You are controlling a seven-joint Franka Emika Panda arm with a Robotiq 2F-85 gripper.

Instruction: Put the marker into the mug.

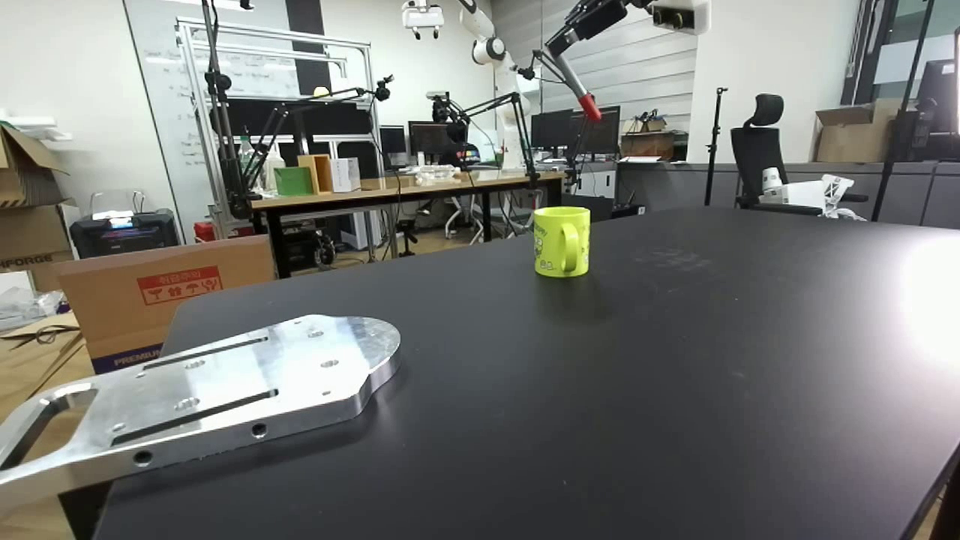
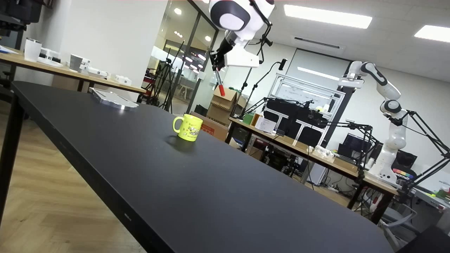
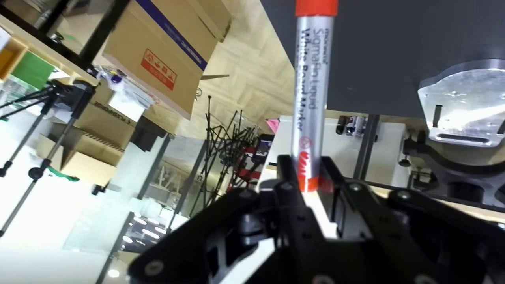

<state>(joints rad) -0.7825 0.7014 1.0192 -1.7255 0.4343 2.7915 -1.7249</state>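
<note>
In an exterior view, one metal plate overhangs the left edge of one black table. One mug stands upright near the far edge; higher and apart from it, one gripper pinches one tilted marker, red end down. Open table surface extends right of the mug.

Open air is found, in both exterior views, between the silver, red-capped cylindrical marker jutting from the black two-fingered gripper and the upright yellow-green cylindrical mug standing lower. The mug's rim can be reached from above; at its flank, passage is narrowed by its handle. A wide free stretch of the black tabletop is seen between the mug and the flat silver metal plate. Past the tabletop's edge, low passage is obstructed by a brown cardboard box.
</note>
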